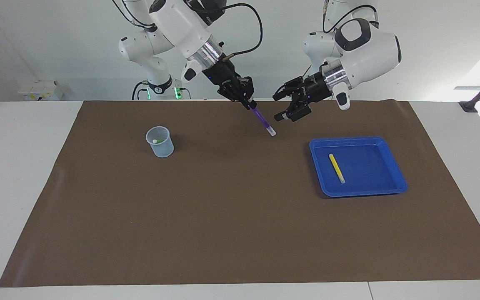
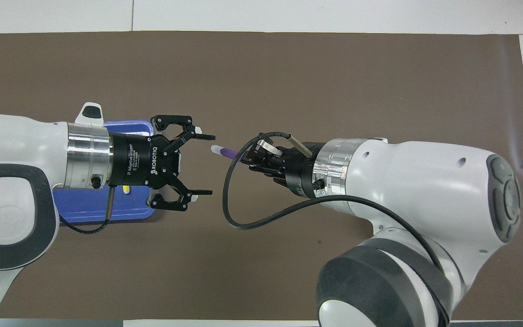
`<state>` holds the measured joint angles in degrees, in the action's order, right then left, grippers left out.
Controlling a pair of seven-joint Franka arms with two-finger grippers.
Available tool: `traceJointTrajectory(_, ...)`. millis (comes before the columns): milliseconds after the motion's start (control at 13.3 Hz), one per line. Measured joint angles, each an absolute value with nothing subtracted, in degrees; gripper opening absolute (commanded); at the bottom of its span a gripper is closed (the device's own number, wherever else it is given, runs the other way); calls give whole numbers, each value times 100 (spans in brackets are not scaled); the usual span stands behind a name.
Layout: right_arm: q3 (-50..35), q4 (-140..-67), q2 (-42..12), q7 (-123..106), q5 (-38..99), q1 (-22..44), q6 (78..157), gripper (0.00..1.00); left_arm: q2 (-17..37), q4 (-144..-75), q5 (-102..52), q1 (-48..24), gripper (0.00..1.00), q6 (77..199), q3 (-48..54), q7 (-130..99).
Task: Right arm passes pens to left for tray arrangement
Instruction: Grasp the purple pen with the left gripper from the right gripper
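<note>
the right arm's black two-finger gripper [image 1: 247, 101] is clamped on the slim purple marker pen [image 1: 263, 120], holding it slanted over the middle of the brown mat [image 1: 223, 208]. the left arm's black gripper [image 1: 281, 107] hangs just beside the pen's pale tip, fingers spread wide and empty. the slim yellow marker pen [image 1: 336, 168] lies in the shallow bright blue plastic tray [image 1: 390, 160] toward the left arm's end. the small clear plastic cup [image 1: 160, 141] stands toward the right arm's end.
</note>
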<state>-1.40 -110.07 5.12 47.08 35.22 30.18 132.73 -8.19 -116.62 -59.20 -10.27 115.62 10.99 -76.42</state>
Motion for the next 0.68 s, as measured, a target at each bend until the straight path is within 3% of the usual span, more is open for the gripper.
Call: traceJointTrajectory(677, -134, -11008, 512, 4627, 3522, 3051, 13275, 0, -920, -12144, -6431, -1590, 100, 13193, 1104, -7625)
